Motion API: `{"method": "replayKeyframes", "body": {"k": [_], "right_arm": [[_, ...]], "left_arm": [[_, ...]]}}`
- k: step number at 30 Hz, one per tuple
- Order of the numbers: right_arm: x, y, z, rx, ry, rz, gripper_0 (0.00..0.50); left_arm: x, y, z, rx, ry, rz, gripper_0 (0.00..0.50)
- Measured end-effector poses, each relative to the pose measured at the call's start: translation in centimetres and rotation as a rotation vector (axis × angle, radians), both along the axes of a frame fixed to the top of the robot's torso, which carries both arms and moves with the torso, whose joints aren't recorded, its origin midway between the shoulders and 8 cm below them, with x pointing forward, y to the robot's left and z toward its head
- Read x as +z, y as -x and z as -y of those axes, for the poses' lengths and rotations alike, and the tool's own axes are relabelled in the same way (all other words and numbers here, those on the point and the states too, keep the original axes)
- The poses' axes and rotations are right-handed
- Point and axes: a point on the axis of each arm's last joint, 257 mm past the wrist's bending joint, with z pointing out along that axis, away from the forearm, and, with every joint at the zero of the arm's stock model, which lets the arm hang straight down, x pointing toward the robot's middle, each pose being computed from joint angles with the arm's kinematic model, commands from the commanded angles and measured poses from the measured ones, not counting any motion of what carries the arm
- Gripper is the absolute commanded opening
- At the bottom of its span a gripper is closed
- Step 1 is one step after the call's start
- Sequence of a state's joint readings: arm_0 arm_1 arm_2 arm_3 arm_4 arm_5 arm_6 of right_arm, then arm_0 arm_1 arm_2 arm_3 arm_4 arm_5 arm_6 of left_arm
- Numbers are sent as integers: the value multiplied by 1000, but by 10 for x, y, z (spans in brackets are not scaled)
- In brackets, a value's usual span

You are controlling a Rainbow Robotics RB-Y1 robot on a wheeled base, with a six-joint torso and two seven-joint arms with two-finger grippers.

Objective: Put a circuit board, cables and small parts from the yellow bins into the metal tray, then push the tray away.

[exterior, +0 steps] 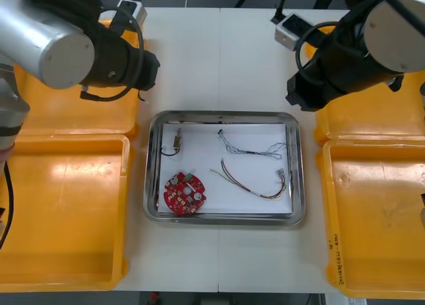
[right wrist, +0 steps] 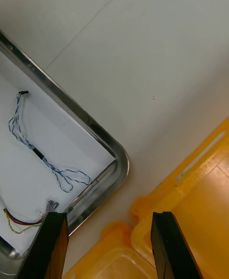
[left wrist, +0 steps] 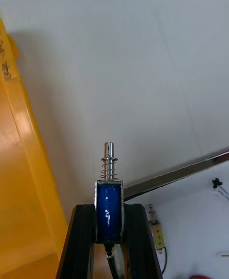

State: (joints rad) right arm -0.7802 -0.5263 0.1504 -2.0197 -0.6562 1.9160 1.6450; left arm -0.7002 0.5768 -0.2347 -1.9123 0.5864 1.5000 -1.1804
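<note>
Op: Blue-bodied small metal part [left wrist: 109,190], spring and pin on top, sits clamped upright in my left gripper [left wrist: 109,208], over bare table [left wrist: 119,59]. A yellow bin [left wrist: 28,188] lies to one side of it, and just past it I see the metal tray [left wrist: 176,176] rim.
Desk: And the right?
Op: My right gripper [right wrist: 109,217] stands wide with nothing in it, above a right-hand yellow bin [right wrist: 200,198] edge, near the tray's corner.
Desk: Tray contents?
Op: From the front view it's white inside. I see a round red circuit board [exterior: 185,193] near left and a red and yellow cable [exterior: 269,197] to its right. Farther back are a twisted blue and white cable [exterior: 247,151] and, far left, a black cable [exterior: 169,154] with a second small metal part [exterior: 177,141].
</note>
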Motion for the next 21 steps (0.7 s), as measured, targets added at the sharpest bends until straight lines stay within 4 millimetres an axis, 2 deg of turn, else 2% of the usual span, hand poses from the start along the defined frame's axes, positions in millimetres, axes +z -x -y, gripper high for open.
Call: {"method": "replayKeyframes", "body": {"k": [5,10,16,21], "right_arm": [[19,-8,27,-63,-32,34,500],[31,-11,57,-130,-63,55,500],[33,-6,93,-200,-89,68,500],[27,1,118,-251,-110,56,500]], "left_arm": [[-23,3,8,139,61,-41,2],[-48,11,23,113,-9,-51,1],[-72,21,43,73,-87,-47,3],[-92,33,59,69,-104,-59,5]]}}
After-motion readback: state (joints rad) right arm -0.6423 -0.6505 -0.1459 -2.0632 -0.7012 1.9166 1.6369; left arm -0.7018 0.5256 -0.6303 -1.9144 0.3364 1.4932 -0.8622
